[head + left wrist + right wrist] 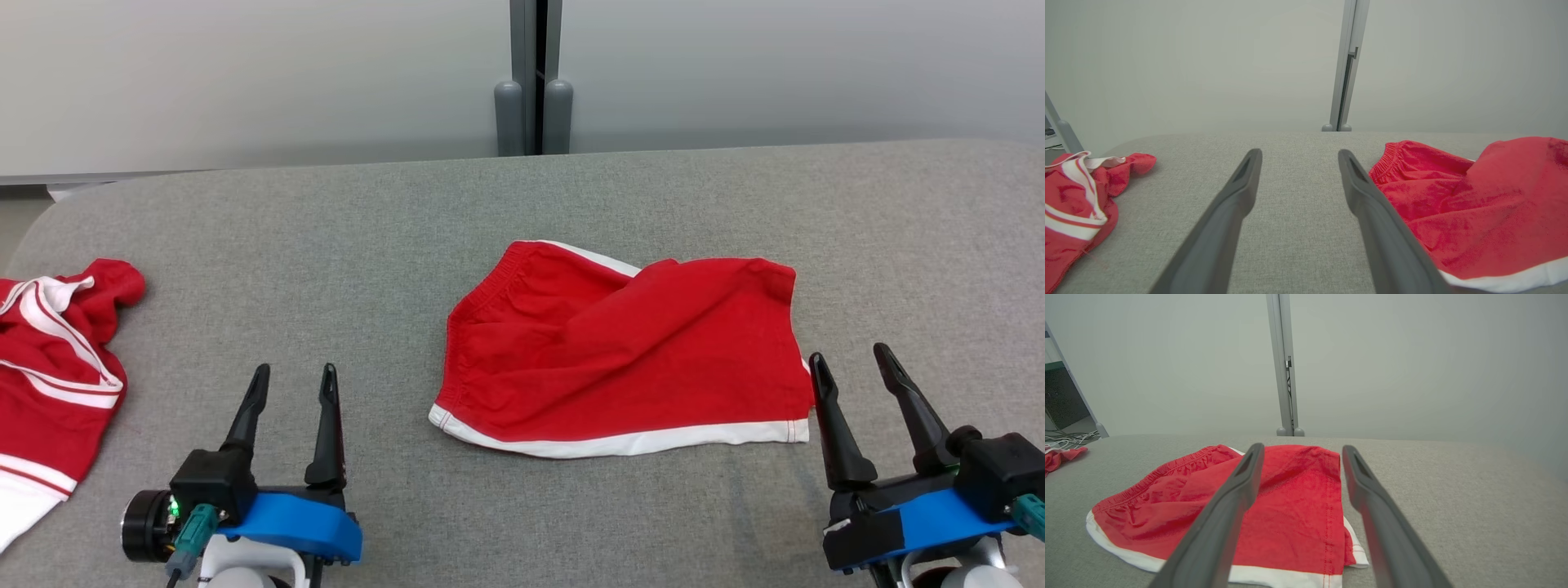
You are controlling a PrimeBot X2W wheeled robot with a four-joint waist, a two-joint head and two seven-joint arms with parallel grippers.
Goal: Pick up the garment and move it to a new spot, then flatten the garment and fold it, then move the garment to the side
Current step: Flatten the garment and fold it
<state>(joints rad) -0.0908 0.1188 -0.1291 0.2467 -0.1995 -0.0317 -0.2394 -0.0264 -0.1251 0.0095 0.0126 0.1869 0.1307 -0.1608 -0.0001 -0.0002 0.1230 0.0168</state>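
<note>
1. Table (pixel 522 196): grey woven cover, rounded far-left corner, spanning the head view from side to side.

2. Partition wall (pixel 245 73): pale grey panels behind the table's far edge, joined at a grey upright post (pixel 535 82) with two rounded feet.

3. Red shorts (pixel 620 359): the task garment. They lie on the table, middle to slightly right of centre, held by neither gripper.
   - The gathered elastic waistband is at the robot's left end.
   - A white trim band runs along the near edge, and a sliver of white shows at the far edge.
   - They are not flat: a diagonal fold crosses the upper layer, with creases near the waistband.

4. Second red garment (pixel 49 367): crumpled at the table's left edge, with white stripes and a white-edged opening, cut off by the frame. It lies well apart from the shorts.

5. Right gripper (pixel 849 353): two long dark fingers on a blue-and-black mount.
   - The fingers are spread wide and hold nothing.
   - The inner fingertip is just beside the shorts' near right corner; it is raised above the cloth and does not touch it.
   - In the right wrist view that finger overlaps the red cloth, while the other lies over bare table.

6. Left gripper (pixel 295 371): same build, with a green light at its base.
   - The fingers are parted and empty.
   - It sits over bare table between the two garments, clear of both.

7. Cables (pixel 1069 437): a pale tangle beyond the table's far-left corner, seen in the right wrist view.
</note>
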